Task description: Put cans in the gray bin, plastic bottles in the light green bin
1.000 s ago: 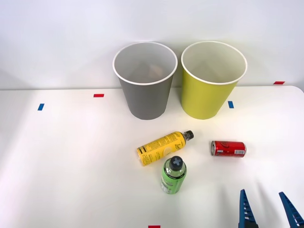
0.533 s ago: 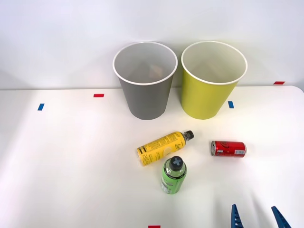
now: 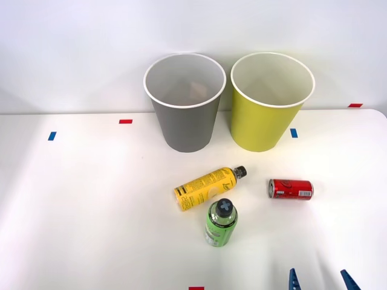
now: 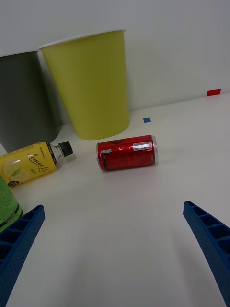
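Right gripper (image 3: 318,280) spread wide and holding nothing, above the table (image 3: 78,199) on the near side of the red can (image 3: 291,188). The can lay on its side in front of the light green bin (image 3: 270,103); beside that bin stood the gray bin (image 3: 185,103). The yellow bottle (image 3: 207,187) lay to the can's left, the green bottle (image 3: 220,223) upright just in front of it.

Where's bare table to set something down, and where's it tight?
Bare: the table's whole left side, from the blue and red tape marks down to the yellow bottle; also the strip right of the red can. Tight: yellow bottle, green bottle and can clustered below the gray bin and green bin.
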`<act>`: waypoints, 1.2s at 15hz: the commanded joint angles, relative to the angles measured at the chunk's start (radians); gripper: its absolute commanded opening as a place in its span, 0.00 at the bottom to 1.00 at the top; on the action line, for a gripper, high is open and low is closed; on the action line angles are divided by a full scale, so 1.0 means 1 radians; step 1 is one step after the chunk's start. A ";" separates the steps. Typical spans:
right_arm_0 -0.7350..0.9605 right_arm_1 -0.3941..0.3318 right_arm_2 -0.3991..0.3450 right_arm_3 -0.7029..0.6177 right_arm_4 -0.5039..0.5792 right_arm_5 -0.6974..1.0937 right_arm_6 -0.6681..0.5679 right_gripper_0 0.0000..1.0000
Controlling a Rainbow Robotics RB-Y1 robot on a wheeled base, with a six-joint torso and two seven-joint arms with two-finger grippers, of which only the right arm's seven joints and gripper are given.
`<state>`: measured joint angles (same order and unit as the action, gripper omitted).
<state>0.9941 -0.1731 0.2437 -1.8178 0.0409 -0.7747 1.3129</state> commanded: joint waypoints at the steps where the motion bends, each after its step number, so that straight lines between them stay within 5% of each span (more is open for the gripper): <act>1: 0.000 0.000 0.000 0.000 0.000 0.000 0.000 1.00; 18: 0.000 0.000 0.000 0.000 0.000 0.000 0.000 1.00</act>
<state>0.9941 -0.1733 0.2439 -1.8178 0.0414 -0.7747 1.3130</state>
